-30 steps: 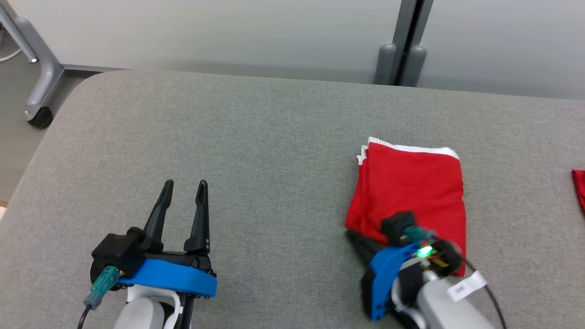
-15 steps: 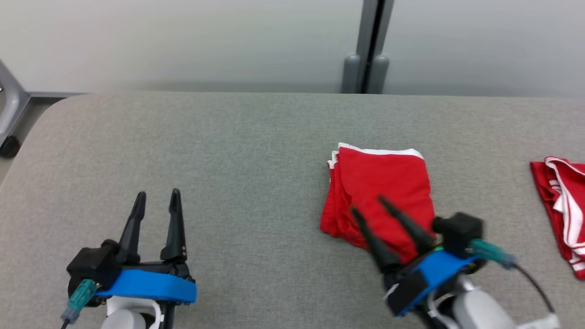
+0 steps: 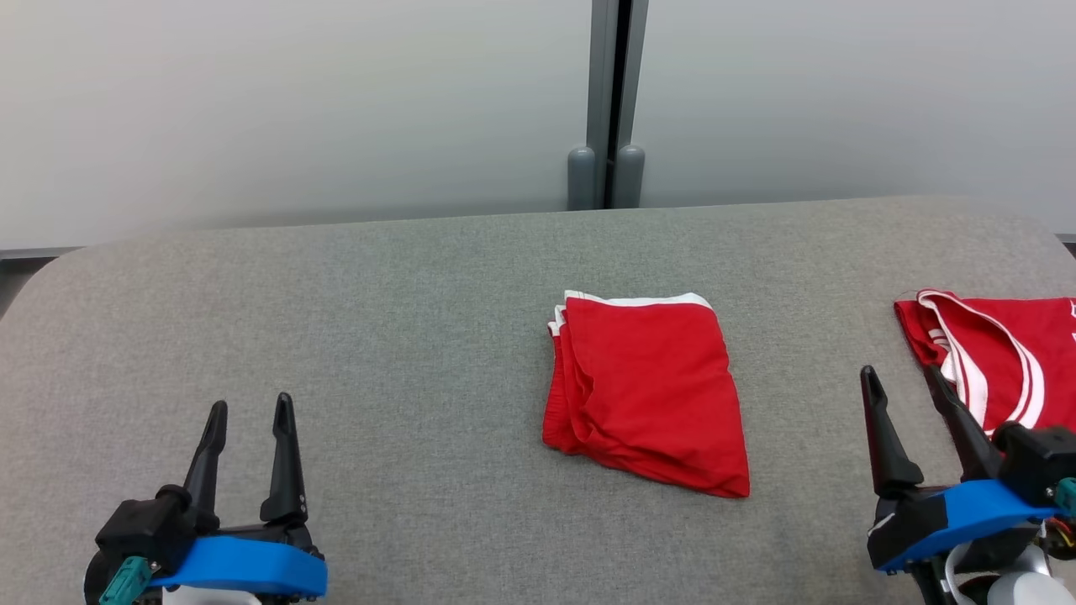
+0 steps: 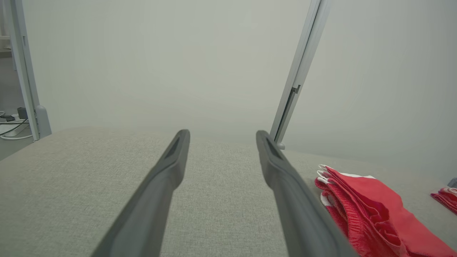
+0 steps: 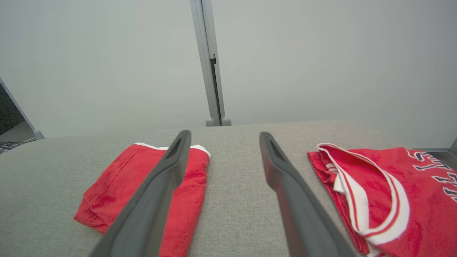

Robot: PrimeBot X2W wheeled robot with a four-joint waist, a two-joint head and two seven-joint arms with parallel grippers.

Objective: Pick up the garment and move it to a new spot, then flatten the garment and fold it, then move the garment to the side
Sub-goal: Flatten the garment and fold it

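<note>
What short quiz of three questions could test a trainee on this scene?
1. True or false: the left gripper and the right gripper both stand open, holding nothing.
2. The folded red garment lies: A) under the left gripper; B) on the grey table, between the grippers; C) on the floor.
3. Fill in: the striped red garment lies on the robot's ____ side of the folded one.
Key: 1 true; 2 B; 3 right.

Head view high, looking down, wrist views low near table [image 3: 420,277], facing 12 o'clock, all sharing folded garment [image 3: 647,391]
</note>
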